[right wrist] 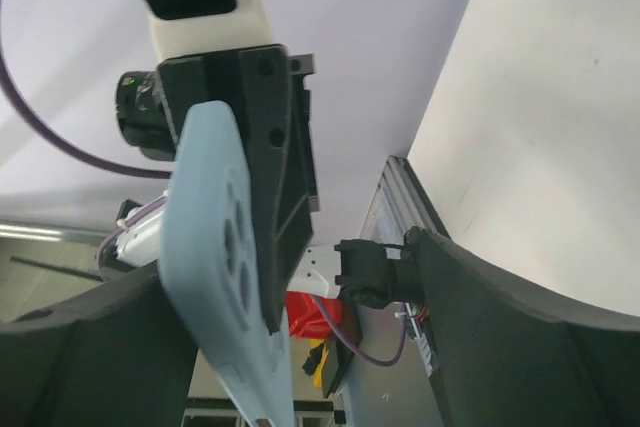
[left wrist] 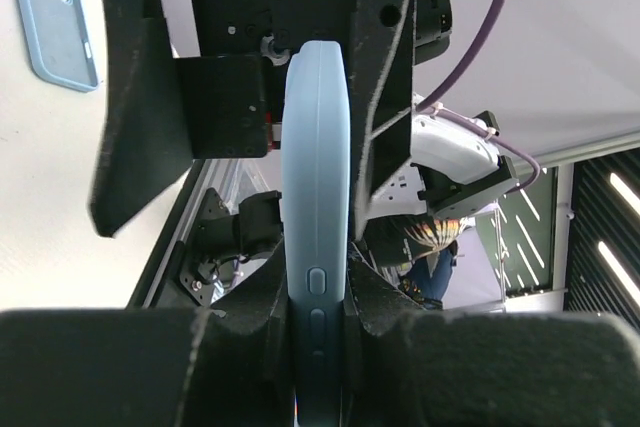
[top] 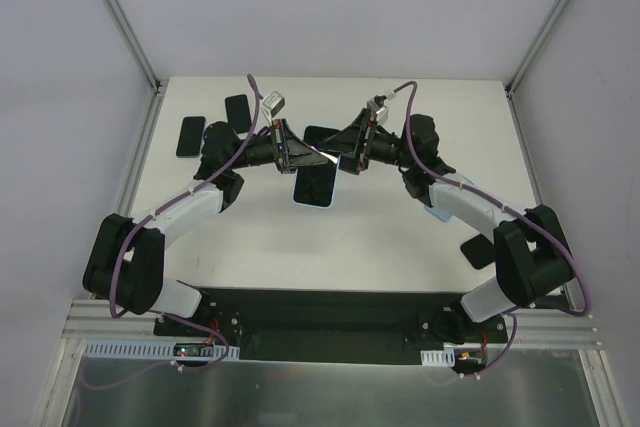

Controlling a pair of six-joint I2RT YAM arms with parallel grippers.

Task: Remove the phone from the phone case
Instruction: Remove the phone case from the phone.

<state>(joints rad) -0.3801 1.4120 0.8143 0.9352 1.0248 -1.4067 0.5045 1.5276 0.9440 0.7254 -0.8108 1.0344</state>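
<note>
A light-blue phone case [left wrist: 315,157] with a dark screen face showing in it [top: 313,189] is held above the table. My left gripper [left wrist: 318,282] is shut on it, one finger on its face and one on its back, with its side buttons between the fingers. In the top view my left gripper [top: 303,154] and right gripper [top: 345,153] meet over the table's far middle. In the right wrist view the case's back [right wrist: 215,277] with round camera holes lies against one finger of my left gripper. The fingers of my right gripper stand well apart, so it is open.
Two dark phones [top: 190,136] [top: 237,112] lie at the far left of the white table [top: 380,237]. A second light-blue case [left wrist: 52,19] lies back up under my right arm [top: 433,210]. A dark object [top: 478,251] lies at the right.
</note>
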